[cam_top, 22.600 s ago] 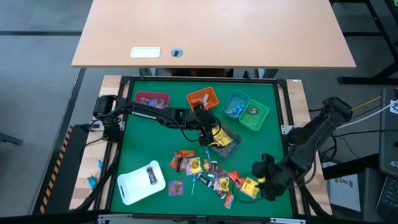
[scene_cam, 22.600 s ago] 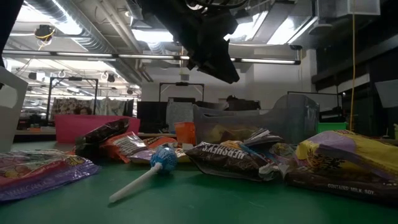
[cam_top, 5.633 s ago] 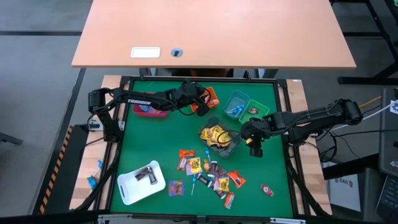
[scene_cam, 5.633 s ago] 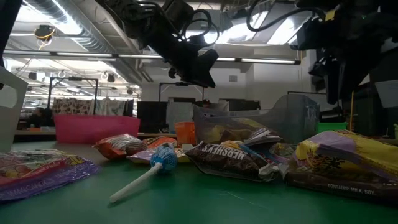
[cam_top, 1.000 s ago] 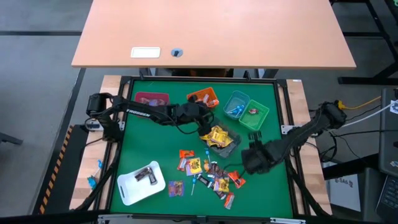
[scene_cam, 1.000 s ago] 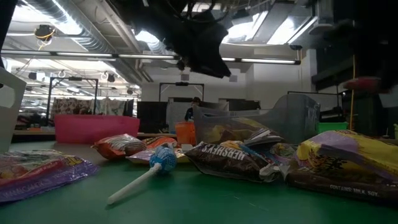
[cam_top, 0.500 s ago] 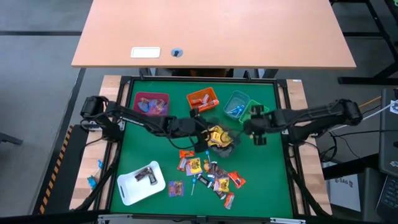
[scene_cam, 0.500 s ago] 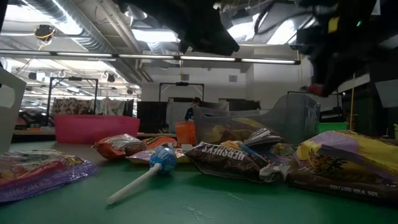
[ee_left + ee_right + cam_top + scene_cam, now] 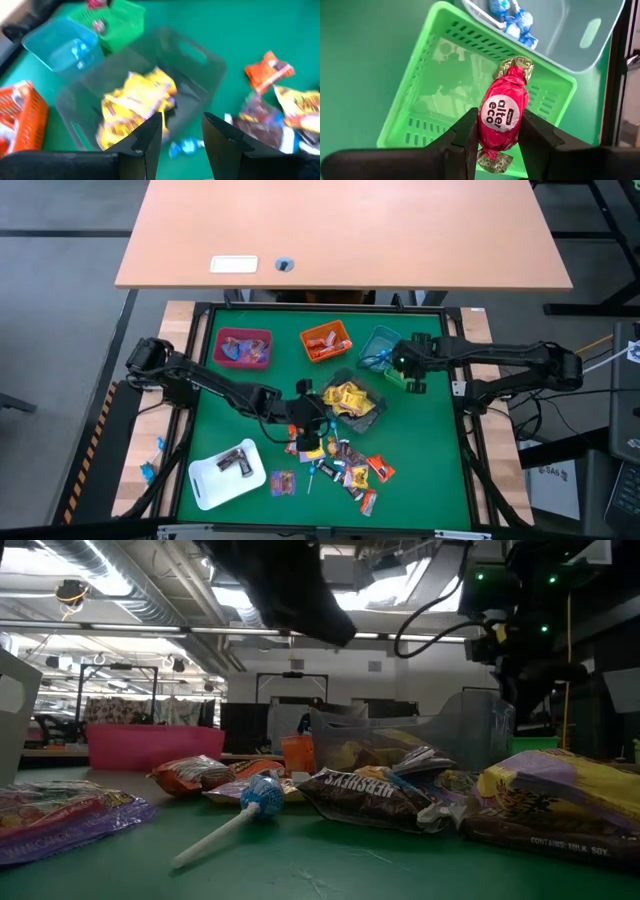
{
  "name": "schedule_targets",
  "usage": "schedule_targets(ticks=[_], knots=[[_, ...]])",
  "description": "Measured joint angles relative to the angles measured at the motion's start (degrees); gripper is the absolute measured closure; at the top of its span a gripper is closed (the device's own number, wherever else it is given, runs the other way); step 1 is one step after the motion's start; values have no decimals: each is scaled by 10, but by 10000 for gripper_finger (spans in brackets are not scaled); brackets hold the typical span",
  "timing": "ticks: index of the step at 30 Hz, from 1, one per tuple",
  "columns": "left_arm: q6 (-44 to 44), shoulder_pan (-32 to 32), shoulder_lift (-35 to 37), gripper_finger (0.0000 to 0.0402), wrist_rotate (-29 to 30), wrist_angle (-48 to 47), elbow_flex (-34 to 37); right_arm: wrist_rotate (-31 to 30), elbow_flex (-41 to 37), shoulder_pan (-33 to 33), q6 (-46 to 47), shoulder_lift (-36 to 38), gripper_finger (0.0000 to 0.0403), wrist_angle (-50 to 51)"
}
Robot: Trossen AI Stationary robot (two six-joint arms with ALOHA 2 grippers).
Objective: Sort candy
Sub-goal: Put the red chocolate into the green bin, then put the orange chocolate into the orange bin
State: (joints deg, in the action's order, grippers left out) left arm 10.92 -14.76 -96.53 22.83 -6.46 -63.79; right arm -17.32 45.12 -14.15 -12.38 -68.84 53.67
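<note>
While your right gripper (image 9: 498,131) stays clamped on the red wrapped candy (image 9: 502,114), the green bin (image 9: 422,102) sits directly beneath it, candy's long axis running along the fingers. Your left gripper (image 9: 182,131), fingers apart and empty, hovers over the loose candy pile (image 9: 335,460).

Green table (image 9: 430,450), far row of pink (image 9: 243,346), orange (image 9: 326,341), blue (image 9: 380,346) and green bins (image 9: 396,374), right tool (image 9: 410,366) over green bin, left tool (image 9: 308,423) above candy (image 9: 335,462), white tray (image 9: 228,471) near left
</note>
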Motion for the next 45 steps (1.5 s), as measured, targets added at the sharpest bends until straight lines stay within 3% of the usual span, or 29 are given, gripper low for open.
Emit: schedule_targets(ticks=[14,19,27,37,45], knots=[[23,-49,0,274,0,-53,0,1,0,-32,0,0,282,2],[77,-59,0,274,-1,-119,0,0,0,-32,0,0,237,3],[87,-65,-3,274,-60,-170,1,0,0,-32,1,0,152,0],[359,-64,-14,274,-72,-207,1,4,0,-31,1,0,128,0],[501,-64,-13,274,-107,-217,1,5,0,-31,1,0,127,0]])
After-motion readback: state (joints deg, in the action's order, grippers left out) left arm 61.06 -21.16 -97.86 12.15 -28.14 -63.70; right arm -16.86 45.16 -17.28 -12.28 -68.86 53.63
